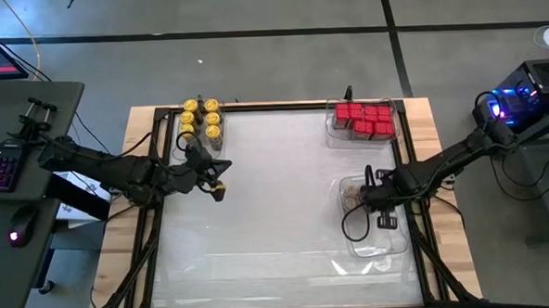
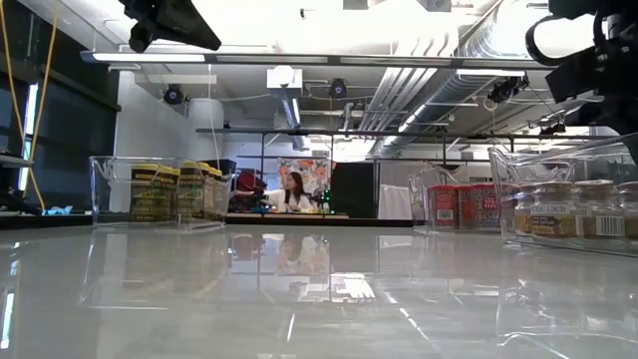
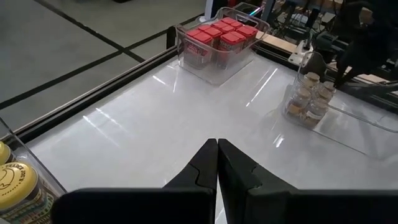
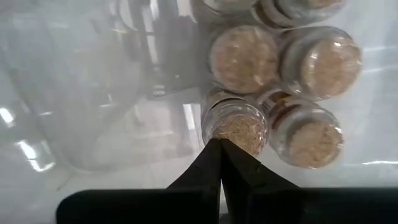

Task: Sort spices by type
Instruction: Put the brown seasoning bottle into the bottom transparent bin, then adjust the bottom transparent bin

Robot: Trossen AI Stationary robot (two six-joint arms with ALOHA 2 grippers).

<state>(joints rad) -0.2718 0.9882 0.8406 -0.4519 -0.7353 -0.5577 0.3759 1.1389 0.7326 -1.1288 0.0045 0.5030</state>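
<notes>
Now each clear tray holds one kind: yellow-lidded jars [image 1: 201,118], red boxes [image 1: 364,118], tan-lidded jars [image 4: 273,93]. Right gripper [image 4: 219,146] hangs shut and empty above the tan jars; left gripper [image 3: 217,149] is closed too, beside the yellow ones.

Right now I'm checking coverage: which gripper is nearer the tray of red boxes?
Right. The right gripper sits shut over the tan-lidded jars' tray, just in front of the red boxes. The left gripper, also shut, is across the table by the yellow-lidded jars.
</notes>
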